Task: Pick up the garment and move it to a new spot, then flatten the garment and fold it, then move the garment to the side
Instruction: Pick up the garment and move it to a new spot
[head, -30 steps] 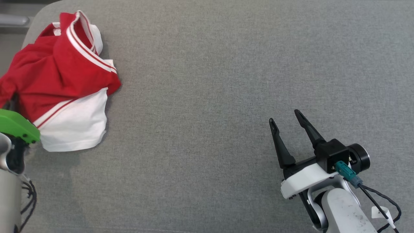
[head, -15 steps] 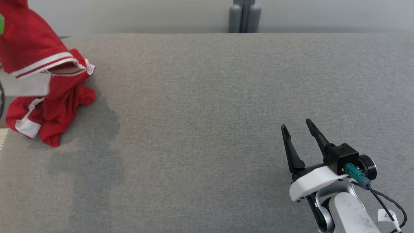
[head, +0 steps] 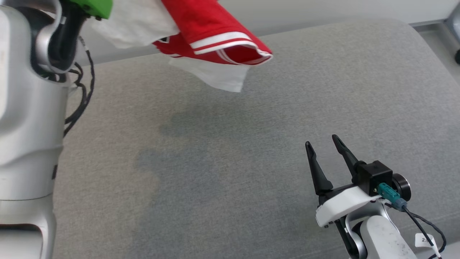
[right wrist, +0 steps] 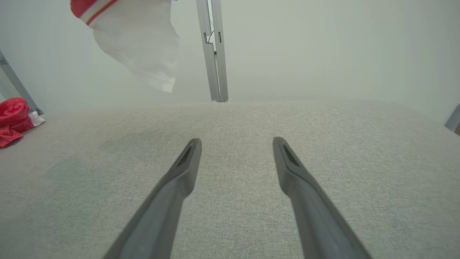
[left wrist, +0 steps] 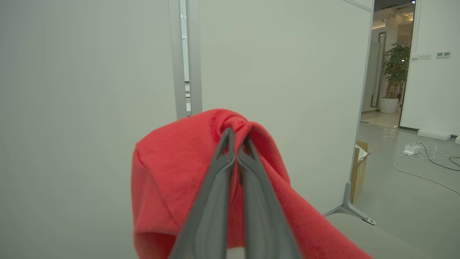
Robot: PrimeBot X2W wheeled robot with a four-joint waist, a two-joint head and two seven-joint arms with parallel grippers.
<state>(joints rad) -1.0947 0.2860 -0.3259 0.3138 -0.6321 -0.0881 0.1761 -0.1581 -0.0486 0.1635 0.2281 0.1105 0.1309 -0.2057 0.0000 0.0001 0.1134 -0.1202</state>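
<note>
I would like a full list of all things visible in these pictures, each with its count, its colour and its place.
garment: one, red with white panels and stripes, in the air above the far side of the surface
cloth lump: one, red with some white, on the surface's edge, at the left of the right wrist view
padded surface: one, grey, in front of the robot
partition panels: several, white, behind the surface
potted plant: one, green, in the far room
cables: a few, white and dark, on the floor
left gripper: one, dark, shut on the garment
right gripper: one, dark, open, over the surface's near right
</note>
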